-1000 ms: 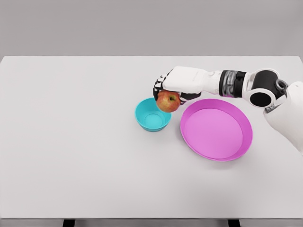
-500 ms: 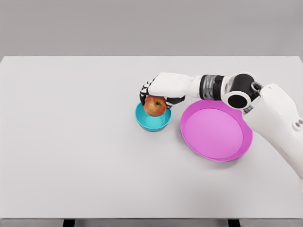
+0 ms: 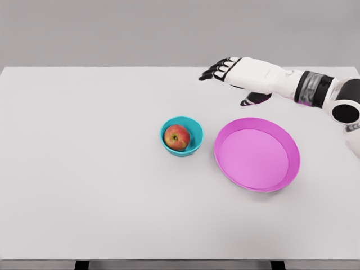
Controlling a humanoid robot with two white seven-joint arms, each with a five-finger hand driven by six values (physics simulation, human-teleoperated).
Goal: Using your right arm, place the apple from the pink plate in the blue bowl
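Since half a second ago the right hand [image 3: 236, 72] released and lifted to upper right of frame, fingers spread, empty. Red-yellow apple [image 3: 176, 136] sits inside the small blue bowl [image 3: 194, 131], centre frame; round pink plate [image 3: 292, 154] empty beside it. Risk: retracting arm clips plate. Plain white table [image 3: 84, 169], grey wall.

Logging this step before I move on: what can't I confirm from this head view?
- Apple underside: hidden by the blue bowl wall, so its seating is unclear.
- Right hand palm: faces down, away from the camera.
- Right arm beyond the elbow: cut off by the right edge.
- Left arm: out of frame.
- Pink plate underside: unseen.
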